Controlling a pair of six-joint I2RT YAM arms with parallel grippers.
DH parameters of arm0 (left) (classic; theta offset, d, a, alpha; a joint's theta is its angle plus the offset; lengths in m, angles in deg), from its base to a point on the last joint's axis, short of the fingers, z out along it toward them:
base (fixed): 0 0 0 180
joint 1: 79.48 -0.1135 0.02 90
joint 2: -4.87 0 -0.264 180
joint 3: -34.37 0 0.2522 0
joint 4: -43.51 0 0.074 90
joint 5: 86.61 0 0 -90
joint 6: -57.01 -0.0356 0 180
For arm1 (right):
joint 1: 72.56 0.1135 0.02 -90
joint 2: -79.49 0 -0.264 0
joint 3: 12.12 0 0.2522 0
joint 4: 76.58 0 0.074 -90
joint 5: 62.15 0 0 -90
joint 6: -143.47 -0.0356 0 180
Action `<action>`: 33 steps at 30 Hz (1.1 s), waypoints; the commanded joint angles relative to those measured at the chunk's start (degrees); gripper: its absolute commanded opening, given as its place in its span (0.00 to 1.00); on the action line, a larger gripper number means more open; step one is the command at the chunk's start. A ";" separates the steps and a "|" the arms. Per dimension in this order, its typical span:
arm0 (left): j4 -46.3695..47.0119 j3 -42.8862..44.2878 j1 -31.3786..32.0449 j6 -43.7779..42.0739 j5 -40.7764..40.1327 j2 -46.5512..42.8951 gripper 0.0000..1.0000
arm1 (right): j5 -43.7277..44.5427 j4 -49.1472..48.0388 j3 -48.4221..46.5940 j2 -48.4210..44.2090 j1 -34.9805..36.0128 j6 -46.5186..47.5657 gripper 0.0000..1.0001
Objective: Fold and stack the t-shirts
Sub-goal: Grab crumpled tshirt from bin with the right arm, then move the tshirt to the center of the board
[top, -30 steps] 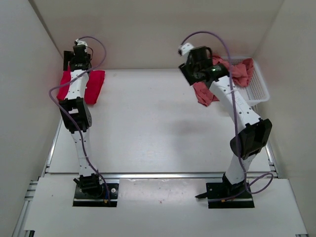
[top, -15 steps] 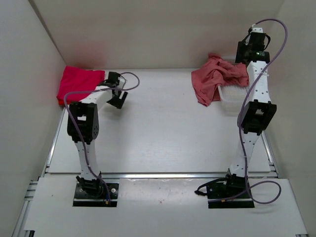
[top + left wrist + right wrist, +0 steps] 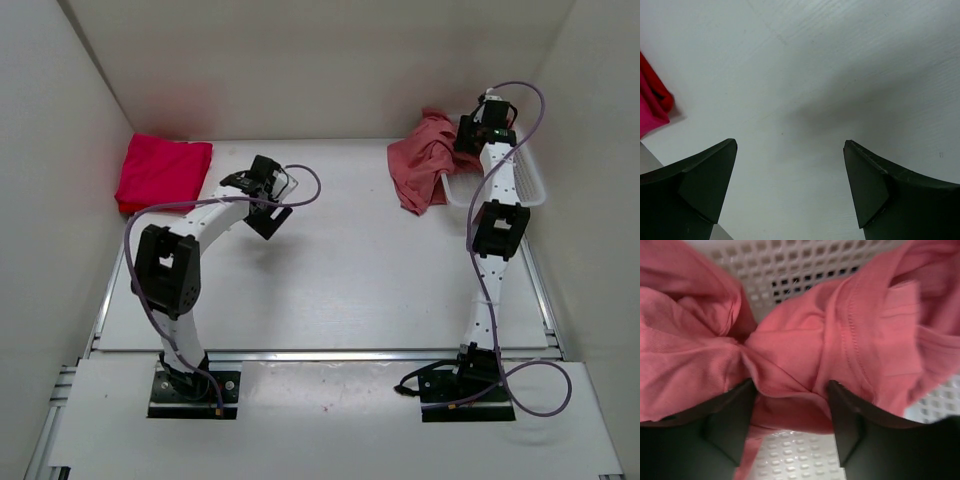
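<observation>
From my console, the white mesh basket (image 3: 530, 186) was my reference. The salmon pink t-shirt (image 3: 418, 168) lay crumpled, partly inside the basket and spilling over its left rim onto the table (image 3: 340, 275). My right gripper (image 3: 792, 385) hung over the basket, its fingers (image 3: 729, 420) straddling a bunched fold of that shirt; I could not tell whether they pinched it. The red t-shirt (image 3: 163, 172) lay folded well left of the basket, a magenta t-shirt (image 3: 647, 125) showing at its edge. My left gripper (image 3: 790, 145) hovered between them, jaws spread wide, holding nothing.
</observation>
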 commanded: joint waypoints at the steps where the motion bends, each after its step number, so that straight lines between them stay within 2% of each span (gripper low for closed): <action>1: -0.55 -0.08 2.43 -1.83 -2.62 0.67 0.99 | -2.44 -2.14 -3.33 0.26 0.37 -1.31 0.56; 2: -0.46 0.62 2.44 -1.75 -2.89 0.93 0.98 | -2.70 -1.36 -3.24 0.44 0.46 -1.04 0.51; 4: -0.54 1.15 2.09 -1.31 -2.54 1.20 0.98 | -4.11 -0.30 -3.33 0.53 0.28 -1.04 0.26; 5: -0.72 0.80 1.65 -1.39 -2.63 0.85 0.98 | -3.85 -0.38 -3.76 0.44 0.37 -0.87 0.00; 9: -0.37 -0.25 -0.28 -1.30 -2.98 -0.03 0.99 | -1.47 -0.64 -4.21 -3.06 0.11 1.15 0.00; 13: -0.36 0.01 -1.60 -1.48 -2.89 -1.78 0.99 | -3.75 0.58 -4.12 -8.25 0.02 1.42 0.00; 22: -0.19 1.94 -6.61 0.54 0.97 -7.58 0.99 | -3.67 -2.48 -4.20 -32.13 3.09 1.68 0.00; 25: 0.07 2.12 -8.54 1.33 2.55 -9.43 0.99 | -4.81 -5.47 -4.21 -38.73 7.57 3.78 0.00; 28: -0.01 1.68 -10.38 2.21 4.83 -11.89 0.99 | -7.44 -8.46 -4.29 -44.19 15.12 7.12 0.00; 31: -0.54 1.24 -12.14 3.35 6.85 -14.00 0.99 | -8.77 -10.04 -4.21 -47.10 27.31 10.90 0.00; 33: -0.63 1.41 -13.29 3.88 7.82 -15.84 0.99 | -6.23 -10.49 -4.03 -48.16 33.20 11.79 0.00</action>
